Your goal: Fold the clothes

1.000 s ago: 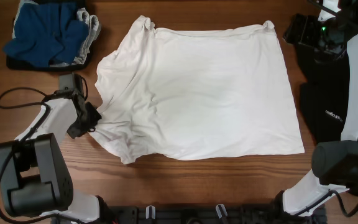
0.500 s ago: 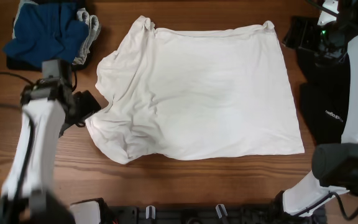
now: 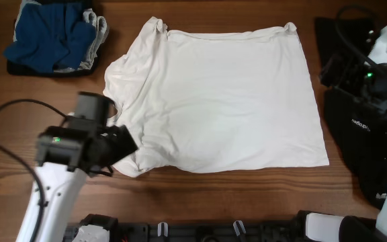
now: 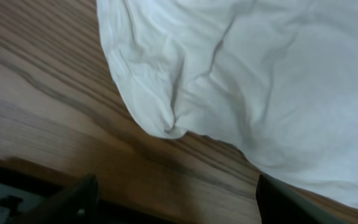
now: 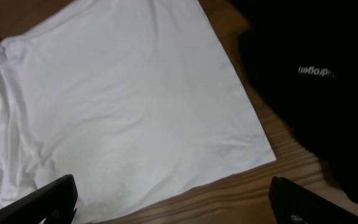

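T-shirt (image 3: 213, 101), white, lies spread flat mid-frame on the wooden counter (image 3: 247, 195) (its lower-left corner is rumpled). Blue and grey pieces (image 3: 52, 37) are heaped upper left; a black garment (image 3: 351, 121) lies at right. Left claw (image 4: 179, 196) gapes empty near that corner; right claw (image 5: 173, 193) likewise gapes, holding nothing.

The white T-shirt (image 3: 227, 101) is matt, creased cloth (soft-looking) on a grained wooden table (image 3: 200, 195).
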Robot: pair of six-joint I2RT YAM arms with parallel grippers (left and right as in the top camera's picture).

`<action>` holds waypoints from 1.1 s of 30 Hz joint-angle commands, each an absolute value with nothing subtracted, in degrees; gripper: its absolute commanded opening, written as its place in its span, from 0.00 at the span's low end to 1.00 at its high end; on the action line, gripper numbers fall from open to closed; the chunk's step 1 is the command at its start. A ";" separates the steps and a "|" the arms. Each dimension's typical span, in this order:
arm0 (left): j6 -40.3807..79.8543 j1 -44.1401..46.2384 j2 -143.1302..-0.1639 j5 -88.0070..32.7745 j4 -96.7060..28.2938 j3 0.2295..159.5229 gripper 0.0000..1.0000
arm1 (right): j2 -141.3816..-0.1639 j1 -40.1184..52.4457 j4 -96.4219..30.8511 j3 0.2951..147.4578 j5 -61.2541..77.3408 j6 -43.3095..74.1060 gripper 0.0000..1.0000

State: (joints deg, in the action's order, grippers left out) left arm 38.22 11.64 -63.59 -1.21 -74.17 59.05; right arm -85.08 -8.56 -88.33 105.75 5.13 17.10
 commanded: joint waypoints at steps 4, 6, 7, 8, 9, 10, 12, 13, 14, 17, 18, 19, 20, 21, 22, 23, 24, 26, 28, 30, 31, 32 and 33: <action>59.88 21.08 -64.34 -1.93 -67.64 46.02 0.66 | -85.49 -8.23 -80.03 92.71 12.19 19.77 0.99; 63.13 22.20 -64.73 -1.93 -65.08 43.00 0.61 | -85.49 -8.23 -77.69 90.15 13.69 19.73 0.99; 64.53 22.41 -65.17 -1.91 -62.89 41.28 0.58 | -85.49 -8.23 -76.31 88.66 14.55 19.70 0.99; 65.60 22.39 -65.73 -1.91 -60.49 39.64 0.56 | -85.49 -8.23 -75.55 87.77 14.92 19.64 0.99; 66.08 22.39 -66.32 -1.87 -58.41 38.61 0.55 | -85.49 -8.23 -74.96 87.09 14.90 19.64 0.99; 66.50 22.39 -66.96 -1.65 -56.51 37.78 0.53 | -85.49 -8.23 -74.43 86.61 14.90 19.62 0.99; 66.52 22.39 -68.53 -1.76 -53.69 36.84 0.50 | -85.49 -8.23 -73.82 86.04 14.87 19.51 0.99; 66.52 22.39 -69.82 -1.67 -52.86 36.62 0.50 | -85.49 -8.23 -73.52 85.84 14.87 19.49 0.99; 66.50 22.39 -71.26 -1.37 -52.69 36.62 0.49 | -85.49 -8.23 -73.28 85.84 14.85 19.42 0.99; 66.50 22.39 -75.79 0.34 -52.58 36.60 0.48 | -85.49 -8.23 -72.62 85.84 14.87 19.33 0.99; 66.50 22.39 -77.28 0.51 -52.40 36.58 0.49 | -85.49 -8.23 -72.53 85.84 14.87 19.16 0.99; 66.50 22.39 -78.74 0.47 -52.05 36.58 0.48 | -85.49 -8.23 -72.40 85.84 14.87 19.03 0.99; 66.50 22.39 -80.49 0.45 -51.55 36.58 0.48 | -85.49 -8.23 -72.31 85.84 14.87 19.00 0.99; 66.50 22.39 -81.89 0.45 -51.07 36.58 0.47 | -85.49 -8.23 -72.27 85.84 14.90 19.00 0.99; 66.48 22.39 -83.48 0.51 -50.28 36.58 0.46 | -85.49 -8.23 -72.27 85.84 14.87 19.03 0.99; 66.43 22.39 -84.60 0.75 -49.30 36.58 0.46 | -85.49 -8.23 -72.29 85.84 14.87 18.98 0.99; 66.30 22.39 -85.19 0.93 -48.56 36.58 0.45 | -85.49 -8.23 -72.29 85.84 14.90 18.94 0.99; 66.17 22.39 -86.52 1.63 -46.46 36.60 0.41 | -85.49 -8.23 -72.31 85.84 14.90 18.79 1.00; 66.02 22.39 -87.02 3.18 -45.54 36.60 0.33 | -85.49 -8.23 -72.25 85.84 14.90 18.81 0.99; 66.00 22.39 -87.02 5.54 -45.65 36.60 0.31 | -85.49 -8.23 -72.03 85.84 14.90 18.81 0.99; 65.89 22.39 -87.02 6.28 -45.76 36.60 0.30 | -85.49 -8.23 -71.96 85.84 14.90 18.81 0.99; 65.80 22.39 -87.02 6.87 -45.80 36.60 0.30 | -85.49 -8.23 -71.90 85.84 14.90 18.79 0.99; 65.73 22.39 -87.02 7.20 -45.82 36.60 0.26 | -85.49 -8.23 -71.88 85.84 14.92 18.76 0.99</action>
State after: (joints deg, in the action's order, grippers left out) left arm 65.39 22.57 -84.49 -0.25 -47.44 37.80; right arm -85.45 -8.56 -72.16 85.95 13.98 18.85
